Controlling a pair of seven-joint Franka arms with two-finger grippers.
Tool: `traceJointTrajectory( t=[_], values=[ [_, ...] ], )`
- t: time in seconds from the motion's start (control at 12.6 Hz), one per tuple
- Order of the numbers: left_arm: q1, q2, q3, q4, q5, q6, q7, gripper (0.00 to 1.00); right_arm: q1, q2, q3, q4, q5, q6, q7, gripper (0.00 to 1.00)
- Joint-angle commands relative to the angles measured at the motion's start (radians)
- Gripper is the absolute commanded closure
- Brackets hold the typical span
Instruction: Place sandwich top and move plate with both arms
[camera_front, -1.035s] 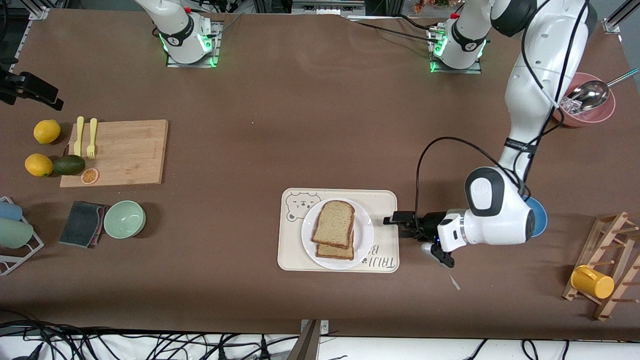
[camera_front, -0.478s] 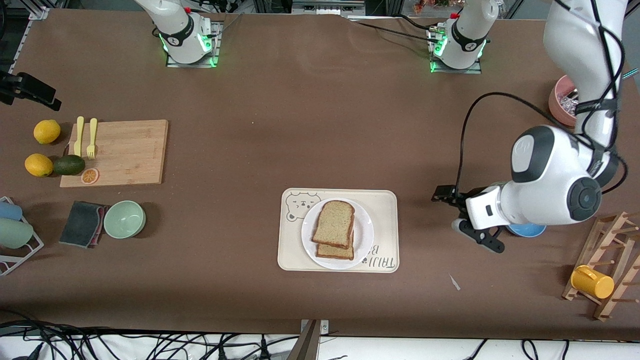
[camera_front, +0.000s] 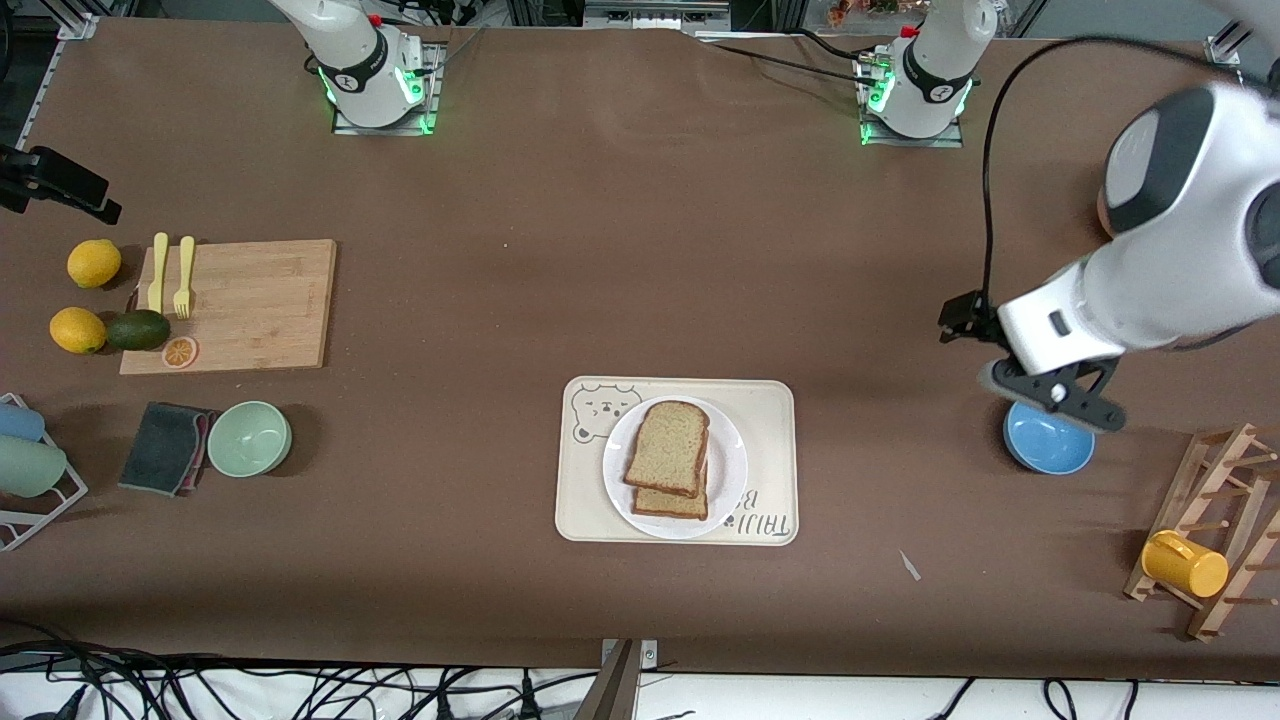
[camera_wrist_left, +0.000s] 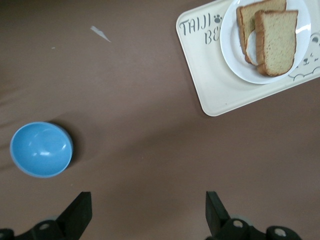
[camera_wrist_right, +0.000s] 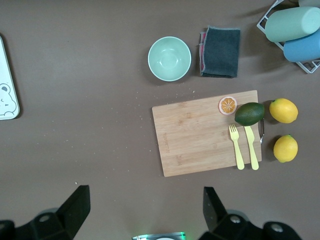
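The sandwich top (camera_front: 668, 446) (camera_wrist_left: 277, 41), a tan slice with a brown crust, lies on a second slice on the white plate (camera_front: 731, 468) (camera_wrist_left: 234, 56). The plate sits on a cream bear-print tray (camera_front: 771, 402). My left gripper (camera_front: 958, 319) (camera_wrist_left: 148, 201) hangs open and empty, raised over bare table between the tray and the left arm's end, close to a blue bowl (camera_front: 1048, 450). In the right wrist view my right gripper (camera_wrist_right: 145, 197) is open and empty, high over bare table between its own base and the cutting board (camera_wrist_right: 207, 132).
Toward the left arm's end stand the blue bowl (camera_wrist_left: 41, 149) and a wooden rack with a yellow mug (camera_front: 1185, 563). Toward the right arm's end are the cutting board (camera_front: 240, 305) with a fork and knife, lemons, an avocado, a green bowl (camera_front: 249, 438) and a dark cloth (camera_front: 163, 447).
My left gripper has drawn back from the tray's edge, rising and swinging toward the left arm's end. The bread, plate and tray have not moved.
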Motion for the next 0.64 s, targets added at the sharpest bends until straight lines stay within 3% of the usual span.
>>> traceJointTrajectory(
  t=[0.0,0.08,0.24,0.32,0.56],
  values=[
    [-0.002,-0.208,0.02,-0.184,0.033,0.008,-0.057,0.0,-0.009,-0.001,0.003,0.01,0.019,-0.001,0.003,0.0],
    [-0.002,-0.245,0.047,-0.229,0.02,0.021,-0.056,0.0,-0.009,-0.001,0.003,0.011,0.019,-0.001,0.003,0.0],
    [-0.04,-0.281,0.191,-0.252,-0.096,0.034,-0.051,0.0,-0.011,-0.001,0.0,0.011,0.017,-0.001,0.003,0.0],
    [-0.054,-0.304,0.225,-0.285,-0.118,0.038,-0.044,0.0,-0.011,-0.001,0.0,0.011,0.019,-0.001,0.003,0.0],
    [-0.037,-0.391,0.175,-0.385,-0.021,0.078,-0.053,0.0,-0.011,-0.001,-0.001,0.01,0.019,0.001,0.003,0.0]
  ],
)
